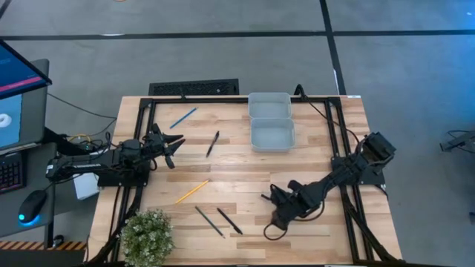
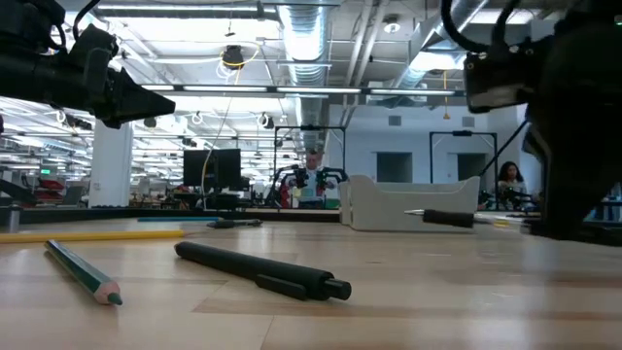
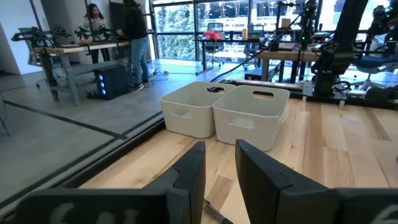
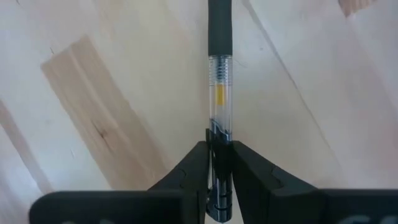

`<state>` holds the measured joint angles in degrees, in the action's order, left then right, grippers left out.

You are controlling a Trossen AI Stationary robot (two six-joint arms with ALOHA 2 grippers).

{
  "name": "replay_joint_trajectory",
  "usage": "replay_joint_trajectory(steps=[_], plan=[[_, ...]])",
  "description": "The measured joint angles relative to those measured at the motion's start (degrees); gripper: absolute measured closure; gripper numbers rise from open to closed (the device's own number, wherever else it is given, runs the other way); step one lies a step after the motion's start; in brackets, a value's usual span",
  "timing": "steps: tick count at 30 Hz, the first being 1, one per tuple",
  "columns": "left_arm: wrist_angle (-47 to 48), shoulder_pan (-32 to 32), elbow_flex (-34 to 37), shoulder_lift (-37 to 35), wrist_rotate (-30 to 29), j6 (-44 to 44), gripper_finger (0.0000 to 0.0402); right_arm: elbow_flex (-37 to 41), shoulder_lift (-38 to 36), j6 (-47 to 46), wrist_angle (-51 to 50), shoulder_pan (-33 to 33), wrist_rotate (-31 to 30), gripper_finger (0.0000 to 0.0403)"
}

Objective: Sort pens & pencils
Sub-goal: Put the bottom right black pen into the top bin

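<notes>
Right pincer (image 4: 217, 163) clamped on a clear-barrel pen (image 4: 219, 87), low at the desk's (image 1: 319, 133) near right. Lift straight, keep the pen level, carry to a white bin (image 1: 272, 135) far centre. Left pincer (image 1: 172, 146) waits, nearly closed, empty.

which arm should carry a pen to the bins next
The right. Its tool is already shut on a pen low on the table. The left tool hovers empty, off to the side of the two bins.
</notes>
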<state>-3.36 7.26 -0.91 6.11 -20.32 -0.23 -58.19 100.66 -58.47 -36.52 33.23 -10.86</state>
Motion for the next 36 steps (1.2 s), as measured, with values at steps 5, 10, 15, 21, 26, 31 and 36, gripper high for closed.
replay_joint_trajectory(steps=[5, 10, 15, 21, 26, 31, 36], plan=[[-0.04, 0.01, 0.0, 0.0, 0.0, -0.05, 0.0323, -1.35, -0.02, 5.1, -0.56, -3.18, -0.39, 0.032], [-0.04, -0.01, 0.0, 0.0, 0.0, -0.28, 0.0323, -2.72, -0.07, 11.58, -1.43, -7.47, -2.71, 0.032], [-0.02, 0.01, 0.0, 0.0, 0.0, -0.98, 0.0323, -5.21, -0.1, 19.48, -4.61, -12.3, -5.23, 0.032], [0.0, 0.0, 0.01, 0.0, 0.0, -1.05, 0.0323, -10.36, -0.2, 30.56, -8.65, -18.55, -7.49, 0.0321], [0.0, 0.01, 0.02, 0.0, 0.0, -2.11, 0.0323, -16.31, -0.27, 38.09, -12.88, -23.61, -10.56, 0.0321], [0.0, -0.01, 0.0, 0.0, 0.02, -5.34, 0.0323, -21.81, -0.28, 43.4, -14.65, -29.5, -13.08, 0.0321], [0.15, 0.01, 0.02, 0.0, 1.44, -5.88, 0.0323, -25.34, -1.81, 47.55, -19.15, -35.88, -13.26, 0.0321]])
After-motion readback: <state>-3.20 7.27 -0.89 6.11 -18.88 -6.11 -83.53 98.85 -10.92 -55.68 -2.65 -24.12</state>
